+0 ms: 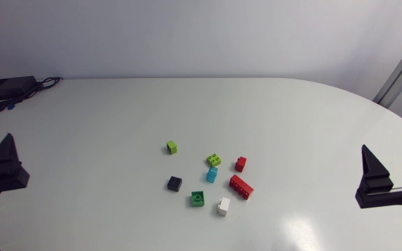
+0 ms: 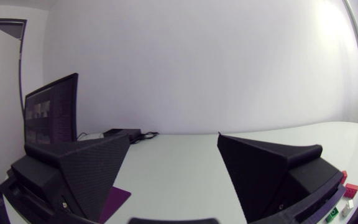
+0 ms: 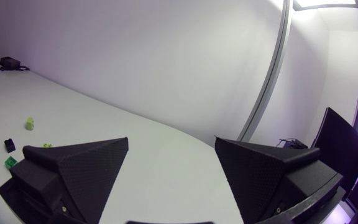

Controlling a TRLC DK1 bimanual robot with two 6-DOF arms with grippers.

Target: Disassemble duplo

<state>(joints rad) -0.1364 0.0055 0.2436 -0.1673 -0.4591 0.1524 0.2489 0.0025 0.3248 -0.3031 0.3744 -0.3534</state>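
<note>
My wide white oval counter (image 1: pixel 117 118) fills the frame. The left jaws sit at the left edge and the right jaws at the right edge, both pairs spread apart and gripping nothing. Plastic Duplo bricks lie scattered at lower centre: long red brick (image 1: pixel 241 186), dark green square brick (image 1: pixel 197 199), lime square brick (image 1: pixel 214 160), black brick (image 1: pixel 175 183), small lime brick (image 1: pixel 172 147), light-blue brick (image 1: pixel 211 174), small red brick (image 1: pixel 240 164), white brick (image 1: pixel 223 206).

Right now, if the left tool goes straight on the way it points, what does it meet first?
Probably nothing: only bare table lies ahead of the open left tool. The black power adapter sits near the far edge, slightly off that line; depth is unclear.
</note>
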